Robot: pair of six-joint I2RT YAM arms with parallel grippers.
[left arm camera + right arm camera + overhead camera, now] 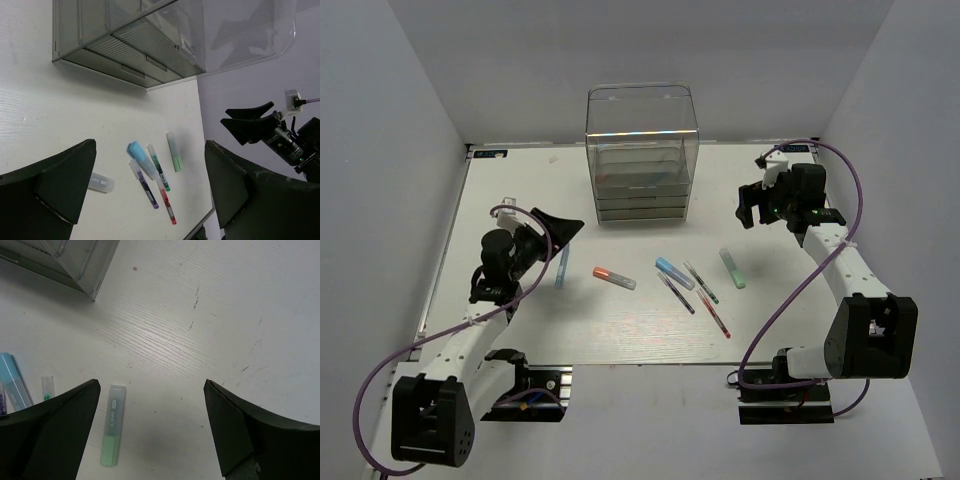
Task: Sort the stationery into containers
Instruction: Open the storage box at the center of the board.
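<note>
Left gripper (pixel 558 225): jaws flung wide, nothing in them, hovering over the left half of the table (pixel 520 330)
Right gripper (pixel 751 206): wide open as well, empty, up at the right rear
Near the left: thin pale-blue pen (pixel 561 268) just beside the fingers, orange-capped marker (pixel 614 278) a little to its right
Near the right: mint-green marker (pixel 732 268) flat on the table, in front of the gripper
Centre cluster: light-blue marker (pixel 674 272), green pen (pixel 701 283), dark pen (pixel 676 293), red pen (pixel 714 314), all lying close together
Organiser (pixel 642 150): clear, upright, back centre, well apart from every pen
</note>
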